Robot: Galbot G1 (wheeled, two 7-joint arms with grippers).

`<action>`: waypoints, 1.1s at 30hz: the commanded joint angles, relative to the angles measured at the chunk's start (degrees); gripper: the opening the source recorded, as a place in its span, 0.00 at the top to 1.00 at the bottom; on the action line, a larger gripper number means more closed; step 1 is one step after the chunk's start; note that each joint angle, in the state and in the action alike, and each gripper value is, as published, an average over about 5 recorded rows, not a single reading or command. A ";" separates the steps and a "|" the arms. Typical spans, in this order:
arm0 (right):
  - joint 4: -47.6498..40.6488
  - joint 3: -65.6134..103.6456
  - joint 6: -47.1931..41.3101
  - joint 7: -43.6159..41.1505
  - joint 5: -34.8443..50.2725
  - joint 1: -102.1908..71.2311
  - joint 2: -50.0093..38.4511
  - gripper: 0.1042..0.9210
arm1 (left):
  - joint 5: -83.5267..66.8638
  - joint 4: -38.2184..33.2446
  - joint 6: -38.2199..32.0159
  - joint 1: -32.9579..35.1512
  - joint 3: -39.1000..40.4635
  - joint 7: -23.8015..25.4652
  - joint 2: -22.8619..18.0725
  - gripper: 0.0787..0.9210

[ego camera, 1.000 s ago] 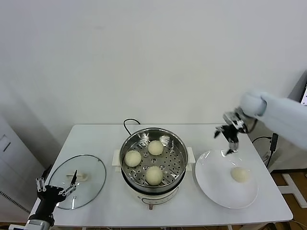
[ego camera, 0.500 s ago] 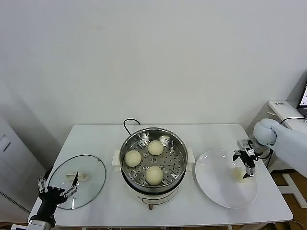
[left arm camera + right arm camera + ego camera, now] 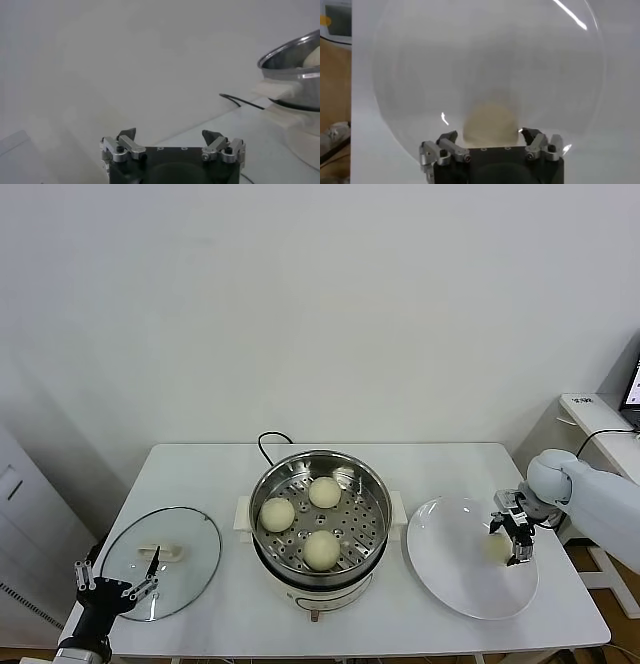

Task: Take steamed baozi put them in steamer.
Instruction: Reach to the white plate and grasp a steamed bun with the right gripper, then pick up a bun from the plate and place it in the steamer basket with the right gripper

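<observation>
- Since earlier, right gripper (image 3: pixel 513 536) has dropped onto the plate (image 3: pixel 450 569), fingers narrowing around the last baozi (image 3: pixel 489 123).
- Three buns sit in the steamer (image 3: pixel 372 484); next: firm hold, lift across.
- Left gripper (image 3: pixel 112 586) waits wide open beside the bench.

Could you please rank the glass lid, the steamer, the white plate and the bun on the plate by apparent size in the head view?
1. steamer
2. white plate and glass lid: too alike to rank
3. bun, clearly smallest, partly hidden behind the right gripper

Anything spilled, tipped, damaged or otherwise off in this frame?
Nothing stands out. Three baozi sit in the upright steamer, the fourth baozi lies on the white plate between the right gripper's fingers, the glass lid lies flat, and the left gripper is parked open beside it.
</observation>
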 commanded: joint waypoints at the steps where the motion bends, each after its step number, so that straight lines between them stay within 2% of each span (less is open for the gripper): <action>1: 1.31 0.33 -0.50 0.38 0.85 0.48 -0.57 0.38 | -0.16 -0.20 -0.06 0.11 -0.22 0.02 0.16 0.12; 7: 6.10 -9.54 -1.90 -1.03 11.33 14.12 -1.15 0.59 | -0.45 -0.17 -0.07 0.00 -0.44 0.01 0.55 0.12; 11: 7.13 -21.71 -3.39 -2.08 24.23 31.71 2.72 0.66 | -0.43 -0.23 -0.04 -0.22 -0.29 0.01 0.23 0.12; 16: 6.22 -29.60 -7.07 -2.81 41.15 48.23 12.62 0.66 | -0.30 -0.26 -0.18 -0.48 0.08 0.06 -0.52 0.12; 22: 8.60 -29.63 -14.06 -0.65 53.86 53.13 20.80 0.64 | -0.25 -0.42 -0.24 -0.78 0.30 0.09 -0.89 0.12; 26: 14.53 -29.53 -18.83 3.43 56.69 50.42 22.77 0.63 | -0.13 -0.52 -0.21 -1.25 0.66 0.08 -1.37 0.12; 33: 24.91 -29.69 -25.52 11.48 55.64 40.69 22.60 0.63 | -0.09 -0.92 -0.28 -1.20 0.99 0.10 -1.46 0.12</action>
